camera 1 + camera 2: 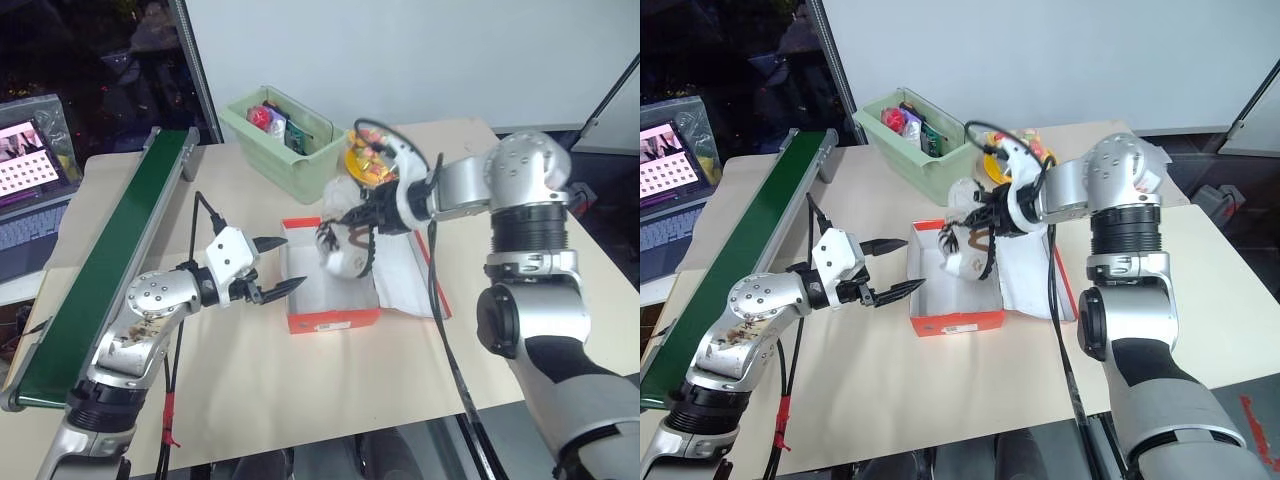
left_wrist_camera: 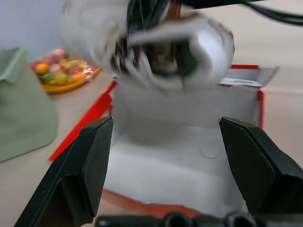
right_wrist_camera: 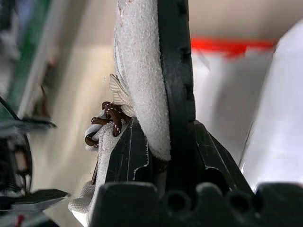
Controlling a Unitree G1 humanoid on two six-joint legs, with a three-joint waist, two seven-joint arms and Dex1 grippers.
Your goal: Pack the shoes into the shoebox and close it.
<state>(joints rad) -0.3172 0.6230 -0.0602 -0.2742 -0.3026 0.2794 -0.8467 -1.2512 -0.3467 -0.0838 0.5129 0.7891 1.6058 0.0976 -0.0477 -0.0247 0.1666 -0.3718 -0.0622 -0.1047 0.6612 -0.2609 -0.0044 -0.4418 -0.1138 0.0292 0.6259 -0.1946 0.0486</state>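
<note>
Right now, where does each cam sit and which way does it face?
Left eye: on the head, looking forward and down at the table; both arms show, the shoebox between them.
Right eye: beside it, same scene; the right gripper holds a shoe over the box.
Left wrist: looks along the open left gripper into the box's white interior; two black fingers show.
Right wrist: looks along its fingers clamped on the shoe's wall, brown laces beside.
Shared: both wrist views catch the red box edge.
</note>
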